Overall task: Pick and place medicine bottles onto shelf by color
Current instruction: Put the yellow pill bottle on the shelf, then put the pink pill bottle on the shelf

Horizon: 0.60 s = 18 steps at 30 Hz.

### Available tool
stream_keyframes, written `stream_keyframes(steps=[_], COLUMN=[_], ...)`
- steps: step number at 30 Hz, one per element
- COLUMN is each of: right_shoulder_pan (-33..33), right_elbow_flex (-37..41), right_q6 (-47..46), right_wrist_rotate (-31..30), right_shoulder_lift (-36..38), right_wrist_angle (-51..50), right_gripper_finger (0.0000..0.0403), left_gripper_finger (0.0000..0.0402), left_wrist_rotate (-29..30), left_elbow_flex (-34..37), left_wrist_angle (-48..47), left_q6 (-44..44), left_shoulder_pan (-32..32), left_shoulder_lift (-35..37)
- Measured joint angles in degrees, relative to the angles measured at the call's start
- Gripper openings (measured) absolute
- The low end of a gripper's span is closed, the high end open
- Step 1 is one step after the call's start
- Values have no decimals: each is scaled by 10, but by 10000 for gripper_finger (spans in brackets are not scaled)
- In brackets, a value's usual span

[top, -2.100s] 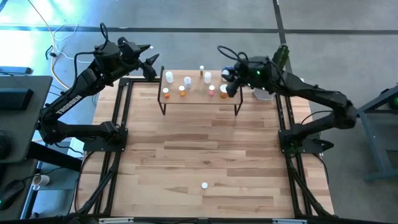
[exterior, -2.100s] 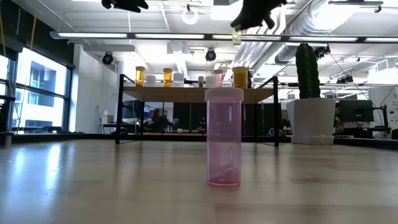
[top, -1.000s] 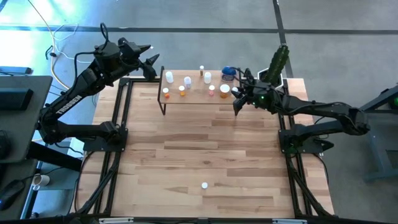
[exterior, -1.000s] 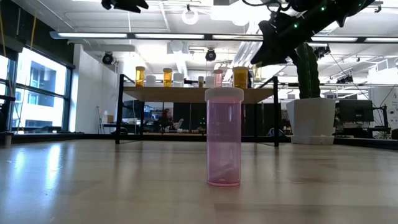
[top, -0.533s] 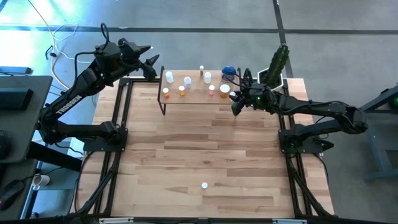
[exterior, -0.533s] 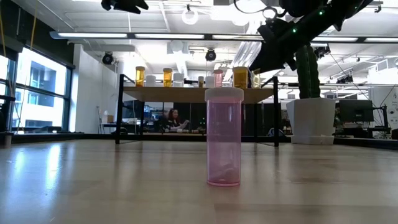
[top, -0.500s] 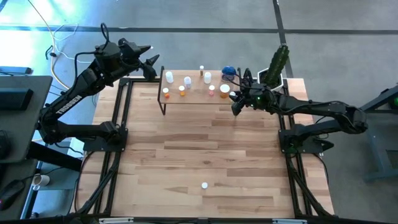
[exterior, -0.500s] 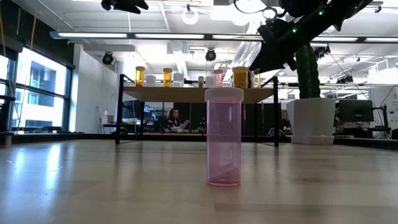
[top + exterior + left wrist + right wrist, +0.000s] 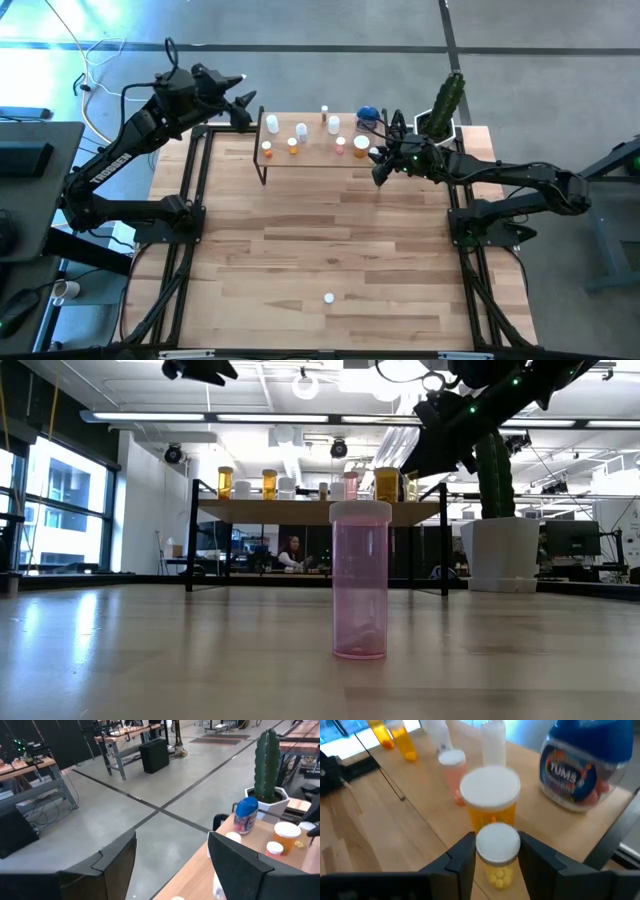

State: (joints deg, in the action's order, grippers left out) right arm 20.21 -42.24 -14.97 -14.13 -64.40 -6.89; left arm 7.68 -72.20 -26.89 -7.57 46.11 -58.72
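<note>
Right gripper (image 9: 495, 851) at the shelf's (image 9: 320, 150) right end, fingers (image 9: 462, 855) clamped on a small amber bottle (image 9: 496, 854) with a white cap and yellow pills inside. Just beyond it on the shelf, a wider amber bottle (image 9: 491, 796) with a white cap. Farther along the shelf, a pinkish bottle (image 9: 453, 772), two white bottles (image 9: 493, 742) and two orange bottles (image 9: 402, 742). Blue jar (image 9: 578, 764) at the shelf's far right corner.

From above, right gripper (image 9: 380, 168) low beside the shelf's right edge, near the cactus pot (image 9: 437, 125). Bottles spread in rows across the shelf top, orange toward the left, blue jar (image 9: 367, 114) at the back right.

Left gripper (image 9: 243, 107) raised off the shelf's left end, fingers (image 9: 114, 861) wide apart and holding nothing.

One pink bottle (image 9: 360, 580) upright and alone on the table (image 9: 320, 260) near its front edge, well apart from the shelf; seen from above as a white cap (image 9: 329, 297).

Person (image 9: 294, 552) seated in the room behind the table.
</note>
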Motion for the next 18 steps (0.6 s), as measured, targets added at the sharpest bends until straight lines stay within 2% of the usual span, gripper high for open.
stream_keyframes(steps=[8, 18], right_shoulder_pan=[0, 0], right_elbow_flex=[-1, -1], right_q6=[0, 0], right_wrist_rotate=[-4, -18], right_shoulder_lift=[-1, 23], right_wrist_angle=[2, 13], right_gripper_finger=[167, 174], left_gripper_finger=[236, 237], left_wrist_rotate=[0, -1], left_elbow_flex=[0, 0], left_wrist_angle=[-10, -10], left_q6=[1, 0], left_shoulder_pan=[0, 0], left_shoulder_lift=[0, 0])
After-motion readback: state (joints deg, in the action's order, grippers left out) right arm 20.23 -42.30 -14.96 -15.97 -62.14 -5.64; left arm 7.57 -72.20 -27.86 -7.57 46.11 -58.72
